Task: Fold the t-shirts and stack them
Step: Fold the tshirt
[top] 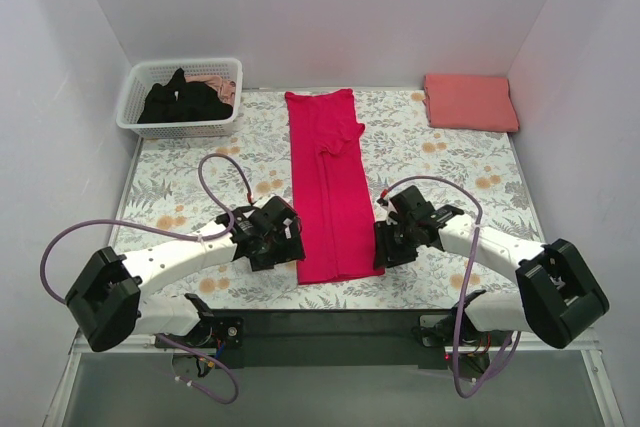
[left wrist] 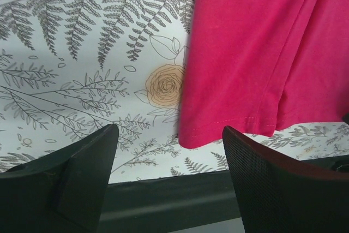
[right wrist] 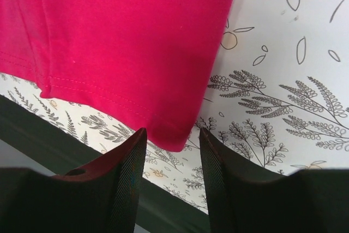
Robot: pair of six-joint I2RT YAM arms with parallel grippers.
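The crimson t-shirt [top: 330, 187], folded lengthwise into a narrow strip, is lying along the middle of the tabletop [top: 450, 167]. The left pincer [top: 292, 243] and right pincer [top: 381, 244], fingers apart and gripping nothing, are hovering at its two near hem corners. The fabric is probably light, limp and layered, so pinching all plies at the stitched corners seems wisest. The salmon-pink t-shirt [top: 470, 102] is resting folded far right; the black t-shirt [top: 185, 102] is sitting in the basket [top: 135, 97].

Top view looks down over the whole floral cloth [top: 450, 162]; 2 close wrist views, seemingly facing farward, share the hem of the crimson t-shirt [top: 330, 192].
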